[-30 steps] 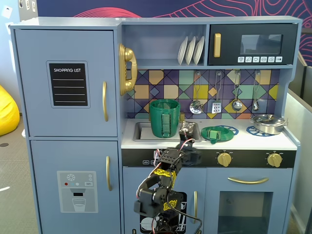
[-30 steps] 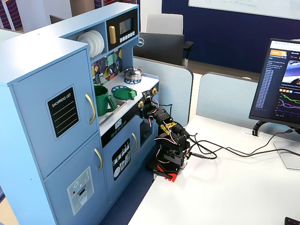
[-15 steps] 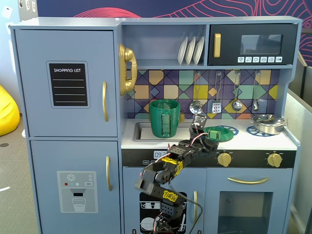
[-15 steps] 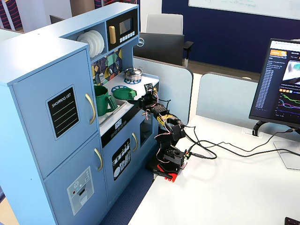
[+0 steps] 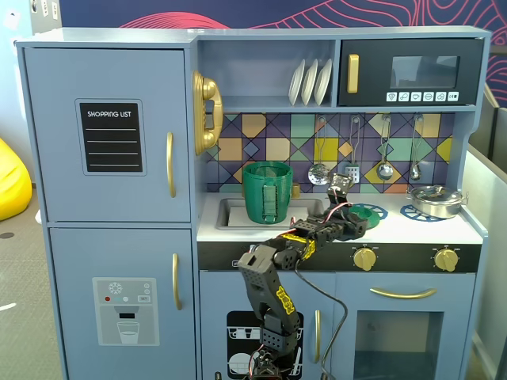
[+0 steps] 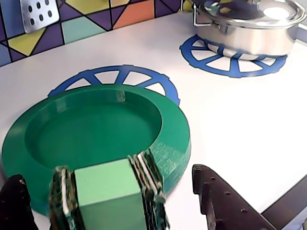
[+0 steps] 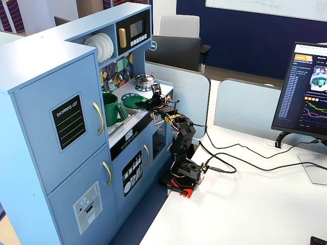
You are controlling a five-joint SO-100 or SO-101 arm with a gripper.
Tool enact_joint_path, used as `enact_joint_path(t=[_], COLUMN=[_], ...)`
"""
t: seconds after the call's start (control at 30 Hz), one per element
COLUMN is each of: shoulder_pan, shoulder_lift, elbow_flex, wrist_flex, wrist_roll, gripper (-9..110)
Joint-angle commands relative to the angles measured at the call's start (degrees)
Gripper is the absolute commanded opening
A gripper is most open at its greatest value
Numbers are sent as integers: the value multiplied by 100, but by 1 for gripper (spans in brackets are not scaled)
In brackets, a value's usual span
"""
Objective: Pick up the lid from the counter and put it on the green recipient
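In a fixed view from the front, the tall dark-green ribbed plastic container (image 5: 268,192) stands in the sink of the toy kitchen. The flat round green plastic lid (image 5: 366,213) lies on the white stovetop (image 5: 396,228), over a blue burner ring, with the hand (image 5: 354,219) at it.

In the wrist view, the hand (image 6: 112,191) stands wide apart around the lid's (image 6: 96,129) near rim, not closed on it. A shiny silver pot (image 6: 249,24) sits on the far ring.

In a fixed view from the side, the container (image 7: 111,108) and lid (image 7: 134,101) stand apart.
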Motion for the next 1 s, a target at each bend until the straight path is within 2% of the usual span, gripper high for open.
enact_joint_path(t=[0.0, 0.07, 0.1, 0.13, 0.43, 0.7, 0.97], shoulder_pan=[-176, -255, -299, -360, -501, -686, -1459], shoulder_lift=[-97, -220, -272, -316, -62, 343, 413], elbow_flex=[-580, -694, -747, -782, -1195, -2892, -4535], wrist_flex=[-193, -185, -158, -123, -35, 1397, 2830], wrist_roll=[-44, -114, -237, -431, -105, 62, 167], gripper=[35, 28, 17, 1, 0, 0, 0])
